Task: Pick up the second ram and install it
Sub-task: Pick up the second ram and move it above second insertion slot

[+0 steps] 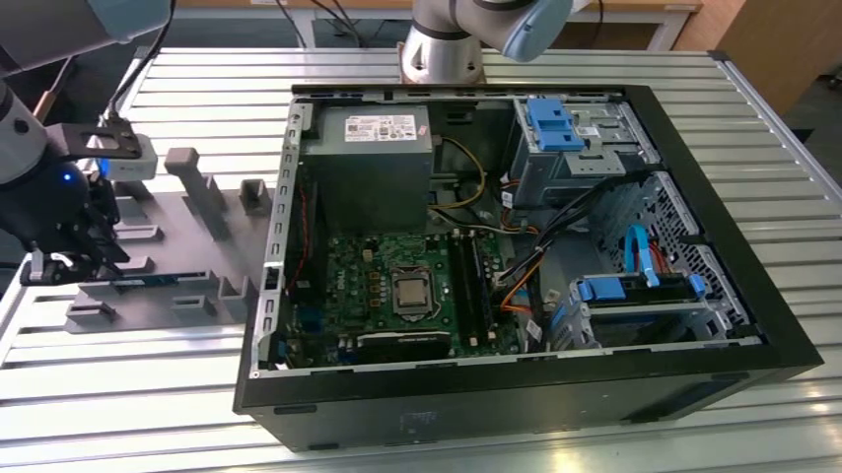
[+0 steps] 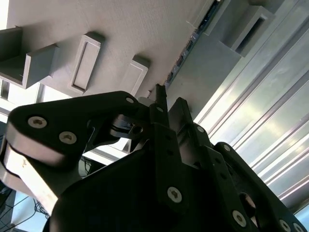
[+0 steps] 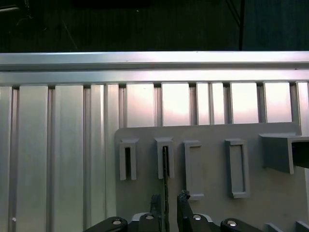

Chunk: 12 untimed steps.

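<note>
The second ram point(image 3: 165, 169) stands on edge in a slot of the grey plastic fixture point(image 3: 212, 198), seen as a thin dark line. My gripper point(image 3: 169, 199) is mostly closed and straddles it, one black finger on each side, with a gap still showing on one side. In the second wrist view the ram point(image 2: 190, 43) runs diagonally away from the gripper point(image 2: 170, 99). In the exterior view the gripper point(image 1: 66, 258) hangs low over the fixture point(image 1: 184, 227) at the exterior view's left, beside the bluish ram point(image 1: 152, 280).
An open computer case point(image 1: 526, 394) lies in the middle of the slatted metal table point(image 1: 132, 394). Inside it are the green motherboard point(image 1: 382, 286) with dark memory slots point(image 1: 471, 286), drive cages and loose cables. Upright grey blocks point(image 1: 184, 172) rise from the fixture.
</note>
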Motion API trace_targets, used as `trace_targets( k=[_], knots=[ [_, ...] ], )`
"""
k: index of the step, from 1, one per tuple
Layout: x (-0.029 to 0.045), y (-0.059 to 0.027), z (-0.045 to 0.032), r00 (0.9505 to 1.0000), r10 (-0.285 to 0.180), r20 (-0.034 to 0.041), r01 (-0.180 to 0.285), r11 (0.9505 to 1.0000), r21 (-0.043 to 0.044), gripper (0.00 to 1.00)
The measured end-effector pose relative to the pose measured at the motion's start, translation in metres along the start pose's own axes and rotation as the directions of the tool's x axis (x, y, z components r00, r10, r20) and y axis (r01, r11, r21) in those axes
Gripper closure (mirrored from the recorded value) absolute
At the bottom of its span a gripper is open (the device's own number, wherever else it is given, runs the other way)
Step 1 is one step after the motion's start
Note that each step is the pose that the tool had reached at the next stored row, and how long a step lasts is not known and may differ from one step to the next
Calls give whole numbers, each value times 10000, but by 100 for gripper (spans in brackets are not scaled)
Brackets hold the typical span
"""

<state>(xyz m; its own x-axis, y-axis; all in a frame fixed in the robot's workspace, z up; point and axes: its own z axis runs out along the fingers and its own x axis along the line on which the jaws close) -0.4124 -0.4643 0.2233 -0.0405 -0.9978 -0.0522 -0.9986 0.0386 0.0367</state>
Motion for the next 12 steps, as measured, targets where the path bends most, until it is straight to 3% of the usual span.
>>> trace_targets(
  k=[12],
  knots=[
    [6,-3,96,10000,-43,-13,43,10000,0,73]
  ],
)
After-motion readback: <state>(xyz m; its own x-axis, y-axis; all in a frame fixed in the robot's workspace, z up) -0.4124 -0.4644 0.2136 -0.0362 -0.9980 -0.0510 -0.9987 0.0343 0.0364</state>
